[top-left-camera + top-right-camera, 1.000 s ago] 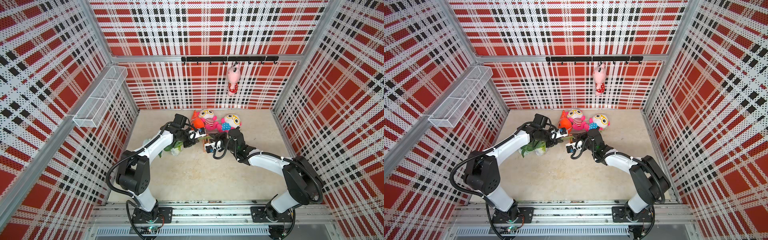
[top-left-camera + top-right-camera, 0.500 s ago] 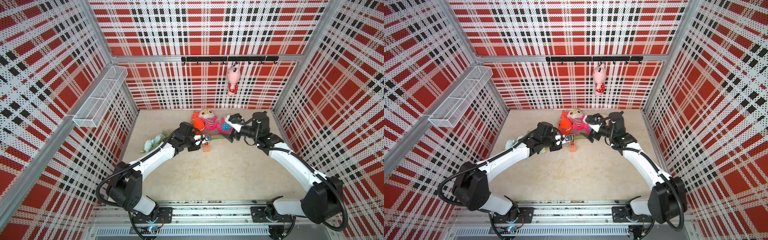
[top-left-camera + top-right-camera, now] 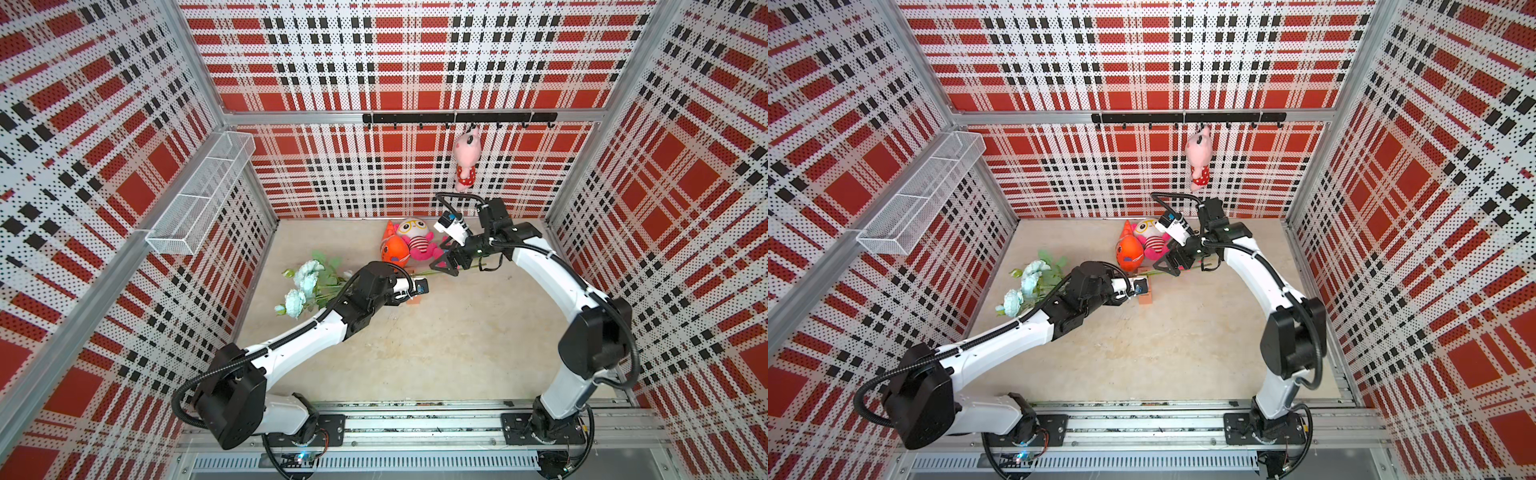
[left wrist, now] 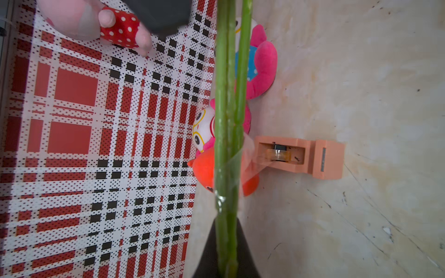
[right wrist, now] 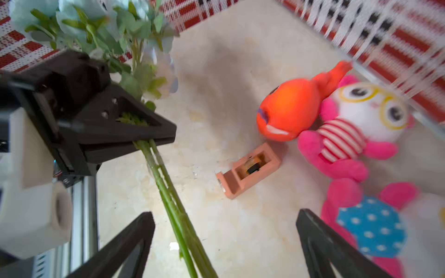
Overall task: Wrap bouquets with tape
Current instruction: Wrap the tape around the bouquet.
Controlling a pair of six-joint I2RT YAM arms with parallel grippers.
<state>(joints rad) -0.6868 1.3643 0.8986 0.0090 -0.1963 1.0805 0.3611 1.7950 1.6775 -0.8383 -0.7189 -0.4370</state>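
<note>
A loose bunch of pale-blue and white artificial roses (image 3: 305,282) lies near the table's left wall, its thin green stems (image 5: 168,192) clamped in the left claw (image 5: 154,140). Clear tape (image 4: 243,166) runs from the stems to the small peach block dispenser (image 4: 301,156) just beside the orange plush fish (image 5: 291,110). The right claw (image 5: 225,243) gapes wide around the stem ends; bare beige table (image 3: 457,345) spreads toward the front rail.
</note>
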